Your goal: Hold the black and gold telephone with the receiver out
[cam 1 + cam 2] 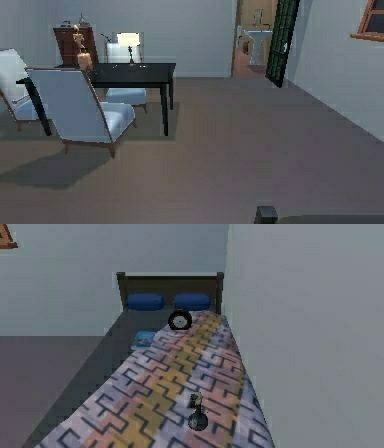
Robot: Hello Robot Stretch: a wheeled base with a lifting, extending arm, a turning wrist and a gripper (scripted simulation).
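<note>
Bed (160, 389) along the right wall carries a small dark object (197, 414) at its near end; gripper's state I cannot tell.

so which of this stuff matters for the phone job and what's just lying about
For the job: small dark thing on the bed, likely the telephone.
Lying about: blue pillows, black ring, table, chairs, lamp.
</note>
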